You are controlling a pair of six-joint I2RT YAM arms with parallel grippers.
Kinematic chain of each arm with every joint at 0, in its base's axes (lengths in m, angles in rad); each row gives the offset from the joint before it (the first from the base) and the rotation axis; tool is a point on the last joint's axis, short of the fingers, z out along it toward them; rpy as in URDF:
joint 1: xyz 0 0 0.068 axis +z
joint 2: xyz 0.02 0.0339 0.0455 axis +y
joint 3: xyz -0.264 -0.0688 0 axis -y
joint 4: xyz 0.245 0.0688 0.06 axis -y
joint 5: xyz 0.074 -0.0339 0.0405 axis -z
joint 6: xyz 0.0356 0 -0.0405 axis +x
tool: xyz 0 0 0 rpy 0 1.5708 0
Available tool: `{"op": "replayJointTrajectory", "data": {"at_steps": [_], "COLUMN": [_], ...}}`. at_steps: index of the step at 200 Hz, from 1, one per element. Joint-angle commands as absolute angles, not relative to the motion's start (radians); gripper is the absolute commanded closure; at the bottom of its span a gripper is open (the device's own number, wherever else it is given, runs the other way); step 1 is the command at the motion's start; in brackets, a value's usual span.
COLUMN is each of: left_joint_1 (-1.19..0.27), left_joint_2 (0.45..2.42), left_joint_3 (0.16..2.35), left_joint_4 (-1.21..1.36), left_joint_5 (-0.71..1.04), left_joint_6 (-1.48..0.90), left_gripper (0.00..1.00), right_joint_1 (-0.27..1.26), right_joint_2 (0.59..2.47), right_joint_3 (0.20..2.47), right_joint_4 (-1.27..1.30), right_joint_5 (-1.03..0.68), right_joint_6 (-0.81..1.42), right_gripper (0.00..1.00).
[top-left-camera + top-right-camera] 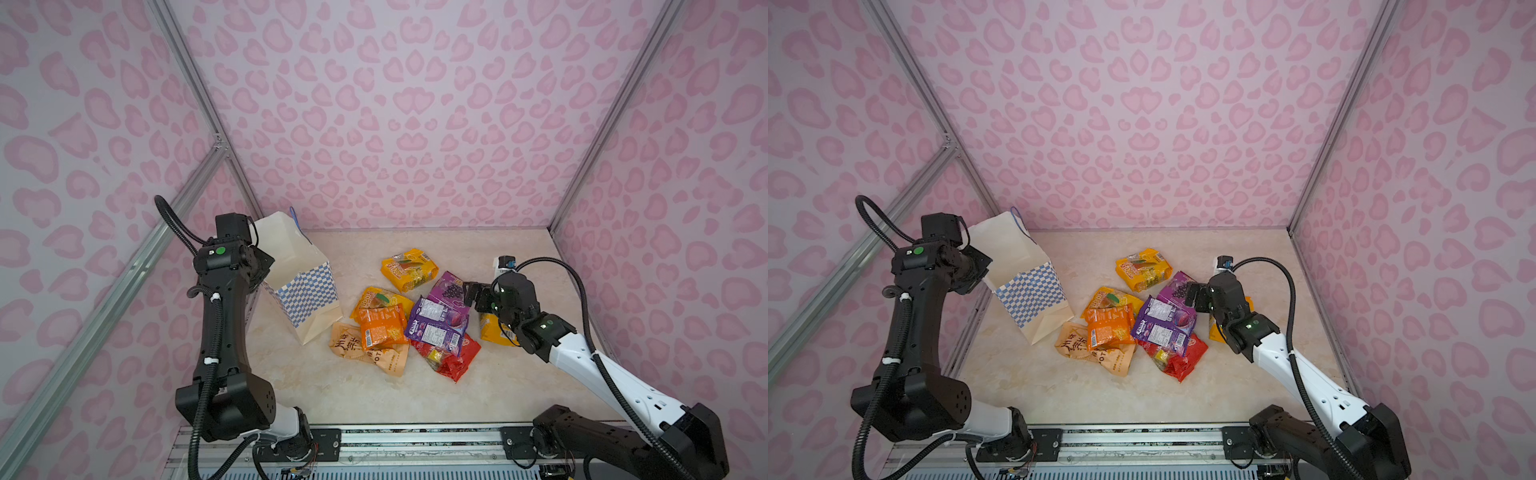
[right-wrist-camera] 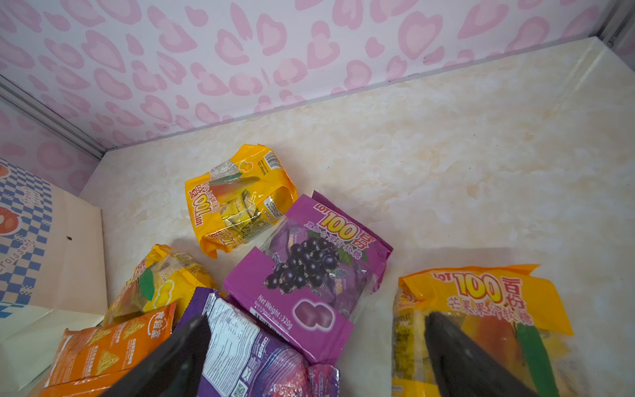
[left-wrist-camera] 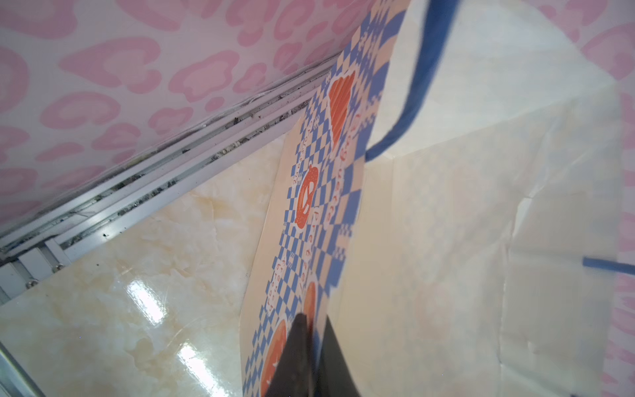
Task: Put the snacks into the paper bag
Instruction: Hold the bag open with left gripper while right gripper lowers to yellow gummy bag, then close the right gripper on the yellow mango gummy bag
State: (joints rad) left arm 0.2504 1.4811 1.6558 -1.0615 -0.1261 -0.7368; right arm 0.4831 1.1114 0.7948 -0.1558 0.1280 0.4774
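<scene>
Left wrist view: pinching the wall of the paper bag in closed left jaws at the far left corner of the desk, right jaws spread above the snacks mid-desk; apparently bracing the bag, next closing on a top packet.

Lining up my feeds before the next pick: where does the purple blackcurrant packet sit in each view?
In a top view: purple blackcurrant packet just right of centre, below the middle.
In a top view: the same spot.
Left wrist: not in it.
Right wrist: mid-picture.
Shared landmark: paper bag, in all four views.
</scene>
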Motion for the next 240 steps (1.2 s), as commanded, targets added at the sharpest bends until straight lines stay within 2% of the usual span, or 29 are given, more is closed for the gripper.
{"op": "replayJointTrajectory", "data": {"at_steps": [1, 39, 77, 118, 131, 164, 177, 204, 226, 240], "left_joint_1": [0.256, 0.253, 0.253, 0.253, 0.253, 0.255, 0.255, 0.256, 0.257, 0.258], "left_joint_2": [1.522, 1.594, 1.594, 1.626, 1.633, 1.588, 1.536, 1.450, 1.423, 1.415], "left_joint_3": [1.729, 1.804, 1.709, 1.705, 1.714, 1.696, 1.654, 1.575, 1.560, 1.539], "left_joint_4": [-1.105, -1.153, -0.984, -0.887, -0.894, -0.941, -0.922, -0.897, -0.907, -0.888], "left_joint_5": [-0.069, 0.036, 0.325, 0.482, 0.472, 0.407, 0.392, 0.302, 0.193, 0.201], "left_joint_6": [-0.559, -0.394, -0.293, -0.243, -0.245, -0.234, -0.253, -0.267, -0.275, -0.278], "left_gripper": [0.95, 0.96, 0.97, 0.96, 0.96, 0.96, 0.96, 0.96, 0.97, 0.96], "right_joint_1": [0.474, 0.416, 0.356, 0.315, 0.306, 0.281, 0.265, 0.256, 0.156, 0.086], "right_joint_2": [1.131, 1.172, 1.189, 1.211, 1.224, 1.260, 1.257, 1.196, 1.176, 1.164], "right_joint_3": [0.802, 0.813, 0.815, 0.774, 0.755, 0.729, 0.754, 0.765, 0.741, 0.716], "right_joint_4": [-0.185, -0.200, -0.225, -0.213, -0.195, -0.186, -0.281, -0.400, -0.428, -0.431], "right_joint_5": [0.123, 0.026, -0.033, -0.113, -0.158, -0.231, -0.176, 0.150, 0.137, 0.125], "right_joint_6": [0.476, 0.519, 0.561, 0.613, 0.630, 0.659, 0.642, 0.661, 0.672, 0.672], "right_gripper": [0.00, 0.00, 0.00, 0.00, 0.01, 0.11, 0.12, 0.05, 0.02, 0.02]}}
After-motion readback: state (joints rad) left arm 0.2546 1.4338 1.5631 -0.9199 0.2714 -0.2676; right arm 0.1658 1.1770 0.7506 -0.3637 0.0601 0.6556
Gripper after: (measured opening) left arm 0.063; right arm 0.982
